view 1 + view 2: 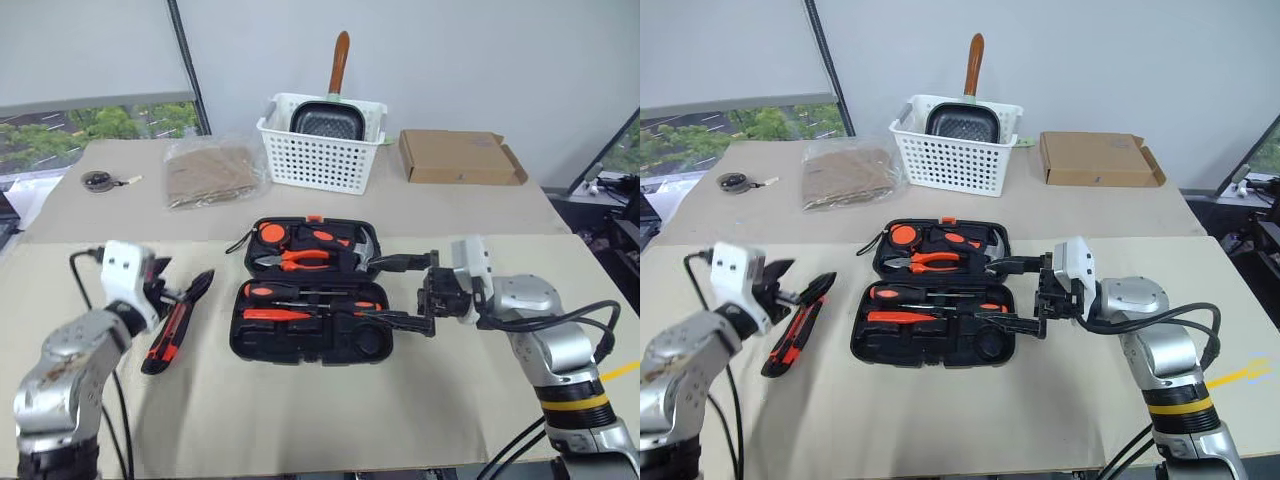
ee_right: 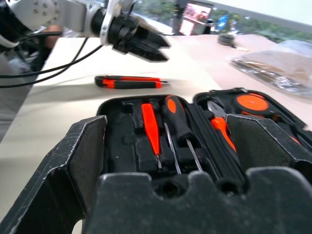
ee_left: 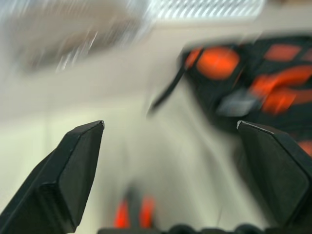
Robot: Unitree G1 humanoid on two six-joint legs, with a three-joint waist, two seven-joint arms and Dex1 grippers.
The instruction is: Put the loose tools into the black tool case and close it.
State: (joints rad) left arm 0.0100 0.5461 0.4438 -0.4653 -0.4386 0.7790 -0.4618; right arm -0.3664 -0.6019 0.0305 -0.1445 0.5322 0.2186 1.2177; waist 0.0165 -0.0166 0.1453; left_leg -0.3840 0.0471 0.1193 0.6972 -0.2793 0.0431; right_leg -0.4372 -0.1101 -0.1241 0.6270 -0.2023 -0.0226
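Note:
The black tool case (image 1: 240,345) lies open in the middle of the table. Its near half holds a black-and-orange screwdriver (image 2: 176,119) and a thin red-orange tester screwdriver (image 2: 150,127). Orange-handled pliers (image 1: 300,260) and a hammer (image 1: 362,247) sit in its far half. An orange-black utility knife (image 1: 172,330) lies on the table left of the case. My left gripper (image 1: 170,285) hovers just above the knife's far end, open and empty. My right gripper (image 1: 385,292) points left, open, one finger over each half at the case's right edge.
A white slotted basket (image 1: 320,155) with a pan stands at the back. To its right is a flat cardboard box (image 1: 460,157), to its left a clear bag of brown material (image 1: 210,172). A small dark round object (image 1: 97,180) lies far left.

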